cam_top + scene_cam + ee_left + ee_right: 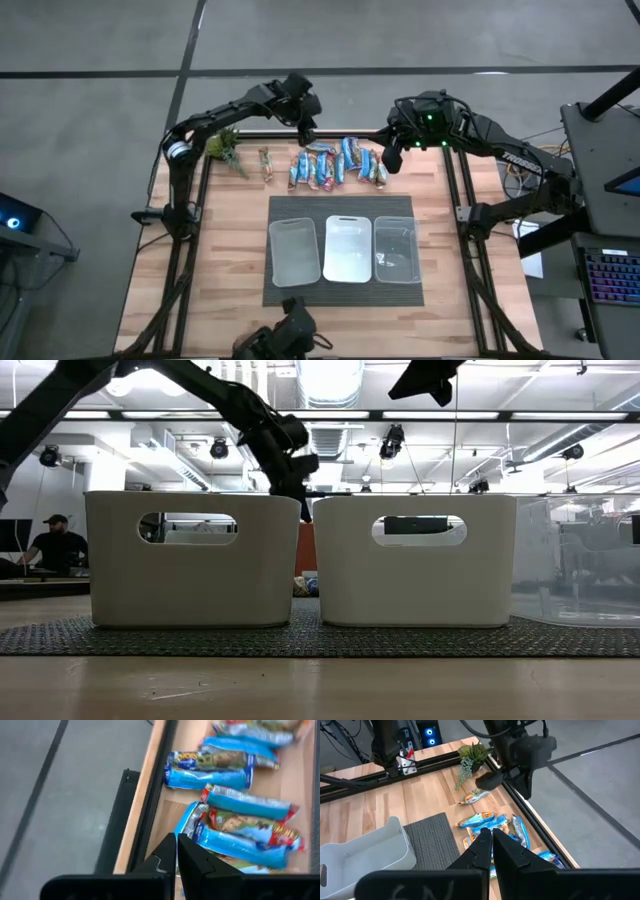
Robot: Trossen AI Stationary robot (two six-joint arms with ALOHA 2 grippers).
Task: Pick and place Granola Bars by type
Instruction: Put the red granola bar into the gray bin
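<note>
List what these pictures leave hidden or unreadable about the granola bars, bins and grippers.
- Low view: the granola bars are almost wholly hidden behind the two white bins; only a sliver shows in the gap.
- Low view: the bins' insides are hidden by their walls.
- High view: wrapper print is too small to read.
- Left wrist view: some bars are cut off by the edges, and the shut left gripper covers others.
- Right wrist view: the shut right gripper covers part of the pile.

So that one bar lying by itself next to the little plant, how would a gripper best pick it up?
Probably from straight above, pinching the lone bar across its narrow middle. It lies flat on the table, apart from the pile, with bare wood along both long sides for the fingers.
</note>
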